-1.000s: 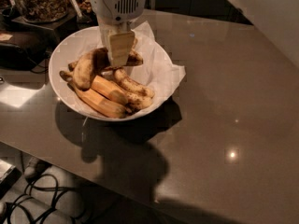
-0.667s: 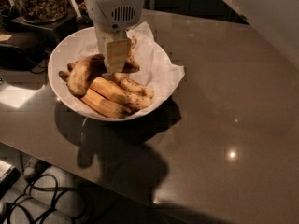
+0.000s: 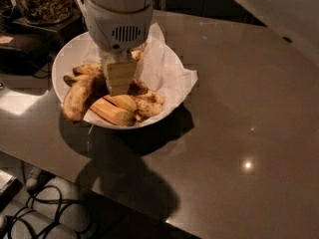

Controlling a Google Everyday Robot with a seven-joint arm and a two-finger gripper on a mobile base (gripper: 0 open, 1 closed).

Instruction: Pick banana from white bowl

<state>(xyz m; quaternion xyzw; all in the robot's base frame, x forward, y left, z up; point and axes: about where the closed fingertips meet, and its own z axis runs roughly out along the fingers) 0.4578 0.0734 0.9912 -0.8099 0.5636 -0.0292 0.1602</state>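
Upper left of frame: tool (image 3: 120, 78) positioned among bananas (image 3: 114, 112) in white bowl (image 3: 66, 59) (gripping one). Risk: paper liner (image 3: 170, 69) snagged, neighbouring bananas dragged out on lift.

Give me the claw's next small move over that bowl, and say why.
Probably move the claw a touch, up and out over the front rim. It hangs inside the white bowl, its tip just above the banana lying mid-bowl, and the left banana looks lifted in its grip, so clearing the bowl seems the next step.
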